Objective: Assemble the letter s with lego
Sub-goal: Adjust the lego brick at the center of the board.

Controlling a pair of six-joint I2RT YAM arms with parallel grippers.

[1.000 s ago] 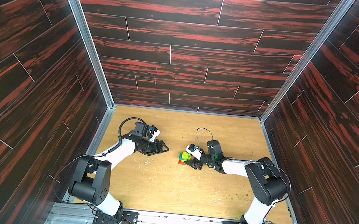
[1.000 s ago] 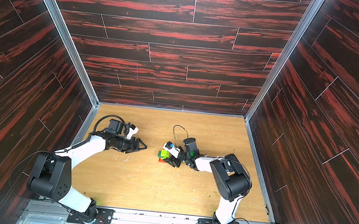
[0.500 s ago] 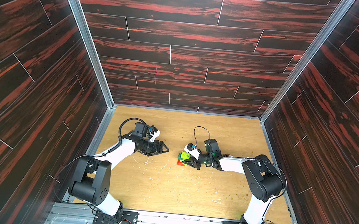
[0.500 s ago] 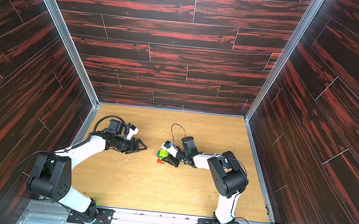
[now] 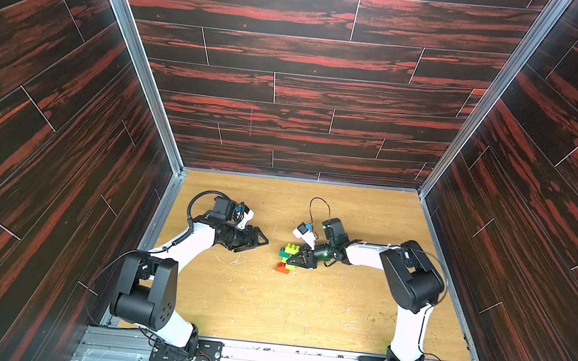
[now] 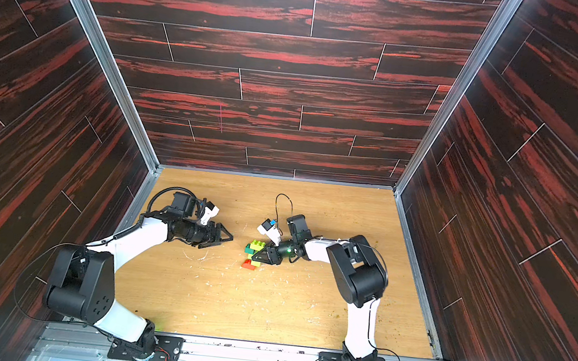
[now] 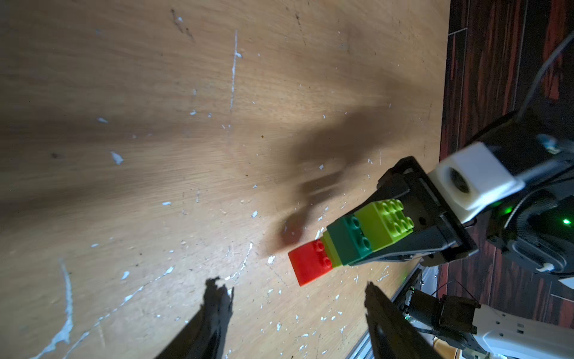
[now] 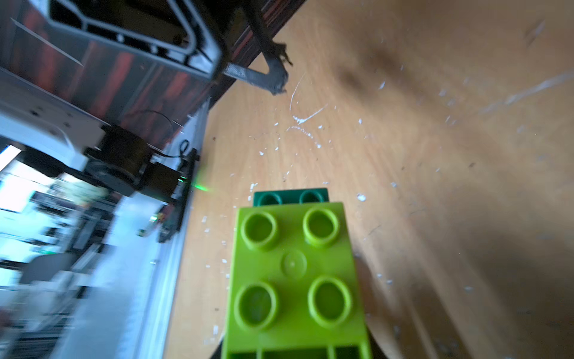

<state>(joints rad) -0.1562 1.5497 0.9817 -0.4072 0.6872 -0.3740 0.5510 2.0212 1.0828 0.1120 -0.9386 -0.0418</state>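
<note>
Red brick (image 7: pixel 310 264), dark green brick (image 7: pixel 349 237), two lime bricks (image 7: pixel 385 222)

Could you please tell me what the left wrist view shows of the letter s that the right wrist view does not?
Only the left wrist view shows the red brick at one end of the letter s, and the right gripper shut on the figure. Only the right wrist view shows the four studs of the end lime green brick close up and head-on. Both show that lime green brick, the dark green brick joined to it, and the scratched table.
</note>
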